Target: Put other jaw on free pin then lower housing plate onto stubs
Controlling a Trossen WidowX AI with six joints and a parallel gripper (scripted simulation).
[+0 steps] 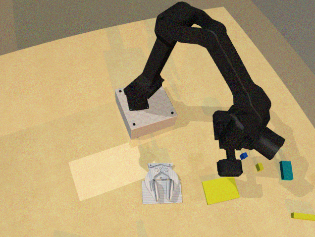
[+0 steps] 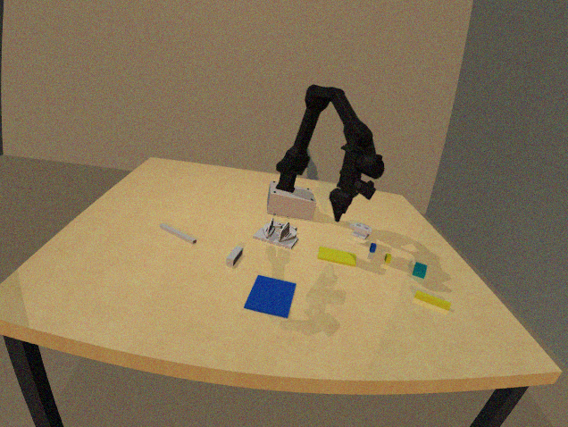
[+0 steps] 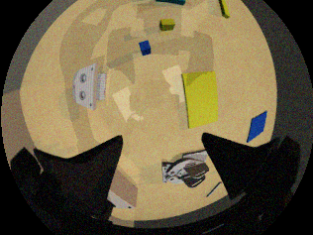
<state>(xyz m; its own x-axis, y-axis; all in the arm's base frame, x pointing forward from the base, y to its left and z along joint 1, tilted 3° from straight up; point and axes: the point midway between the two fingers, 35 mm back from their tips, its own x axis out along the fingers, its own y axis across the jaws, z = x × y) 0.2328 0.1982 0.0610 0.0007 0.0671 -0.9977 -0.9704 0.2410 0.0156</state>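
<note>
With the jaw assembly (image 1: 161, 171) (image 2: 277, 234) (image 3: 185, 170) as landmark, you are looking steeply down from above it, nearer; from farther off across the table toward the arm's base; and from the gripper, facing down beside it. Top and exterior are sharing the base.

the two grey jaws (image 1: 155, 192) (image 2: 285, 232) (image 3: 197, 169) stood side by side on the ribbed base (image 1: 146, 199) (image 2: 263, 237) (image 3: 198, 156), tips apart (tooth mesh too small to tell). the pale plate (image 2: 363, 228) (image 3: 88, 87), with two round holes, was off the base, on the table (image 1: 88, 216) (image 2: 137, 293) (image 3: 149, 148) well apart from the jaws.
</note>
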